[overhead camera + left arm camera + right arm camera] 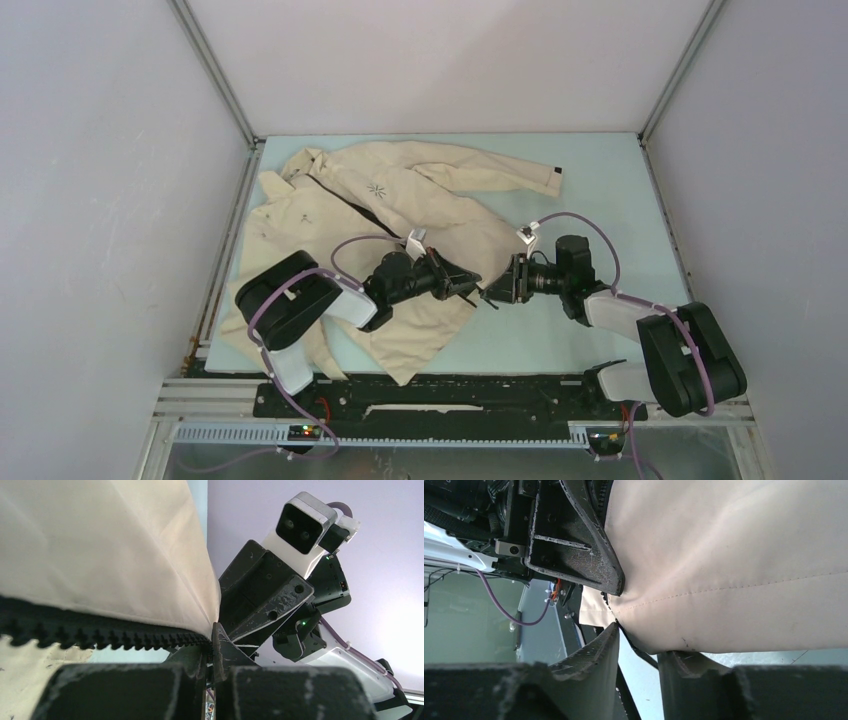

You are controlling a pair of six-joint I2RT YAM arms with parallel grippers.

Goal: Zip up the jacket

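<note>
While the jacket (420, 215) lies across the tabletop's (600, 180) left half, its zipper (100, 635) foot pinched in the shut left gripper (470, 287) jaws, the half-open, empty right gripper (494, 293) jaws should be closed squarely on the loose zipper end between them.

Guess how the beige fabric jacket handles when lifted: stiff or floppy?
Likely floppy: the beige fabric jacket lies rumpled and creases where the left gripper pinches it. Probably light, being thin cloth. Its dark zipper teeth run wavy, so probably flexible.
</note>
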